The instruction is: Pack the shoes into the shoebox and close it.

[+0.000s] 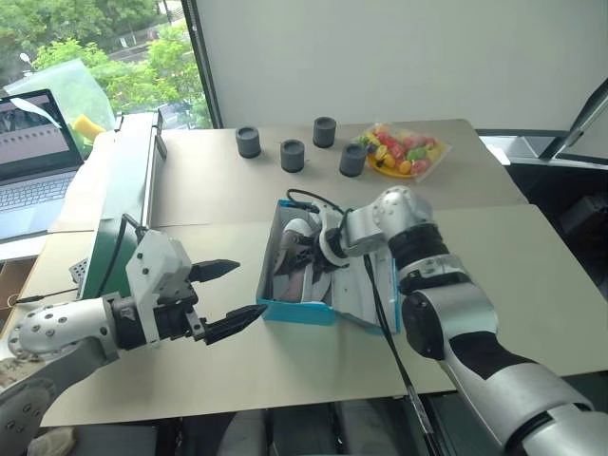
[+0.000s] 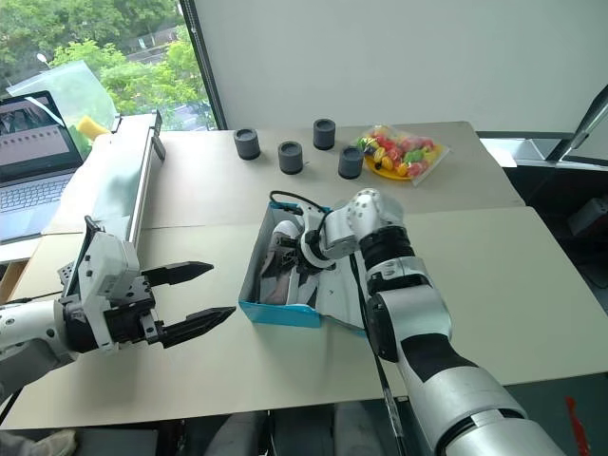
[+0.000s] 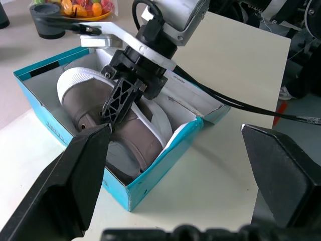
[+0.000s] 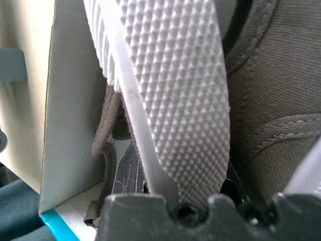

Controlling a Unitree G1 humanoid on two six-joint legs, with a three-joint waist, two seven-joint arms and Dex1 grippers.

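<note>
Fingers first: your right gripper reaches down into the open box with its two black fingers drawn close on a grey-taupe low sneaker with a pale whitish sole — the right wrist view looks straight along the studded sole, which rises from between the finger roots. I judge that it holds that shoe by its edge, though the exact pinch point is hidden. A second grey-taupe sneaker lies beside it, against the box's left wall, so both shoes are already inside the bright turquoise-blue cardboard shoebox with the white inside.

The relation that matters: the box's long axis runs away from you, and the shoes lie along it, not across. The held shoe looks tilted, sole turned up and sideways, so you probably need to settle it flat along that axis before letting go.

Outward from there, the box's hinged lid lies open on the right side of the box, directly under your right forearm — the right arm is the nearer one for folding it over, once it is out of the box.

Your left gripper hovers above the tan tabletop just left of the box, its jaws spread wide and empty, pointing at the box's left wall.
</note>
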